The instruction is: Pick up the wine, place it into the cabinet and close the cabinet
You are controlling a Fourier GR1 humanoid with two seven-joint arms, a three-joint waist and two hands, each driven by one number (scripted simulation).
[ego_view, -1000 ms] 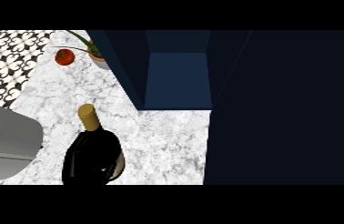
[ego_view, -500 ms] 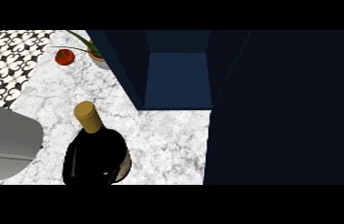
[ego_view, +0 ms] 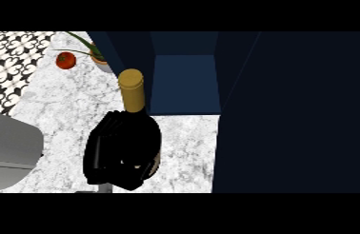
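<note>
Head view, from left to right. At far left, on the white marble counter [ego_view: 56, 104], a red tomato [ego_view: 65, 60] and just beside it a small plant pot [ego_view: 102, 63], both in the same place as half a second ago.

Next, the wine bottle [ego_view: 132, 92]: now higher in the view and more to the right than before. Gold top now over the left wall of the cabinet [ego_view: 186, 85], half a second ago over the marble only. Tilted, with the top toward the cabinet and the dark body lower.

Left hand [ego_view: 98, 154] on the left side of that dark body, fingers curled round it and holding the bottle. Black on black there, so cannot make out the thumb.

Bottle not inside the cabinet yet, just before the opening and a little left of it.

Further right, the open dark blue cabinet with a lighter blue inside, then the dark door [ego_view: 288, 114] filling the right side.
</note>
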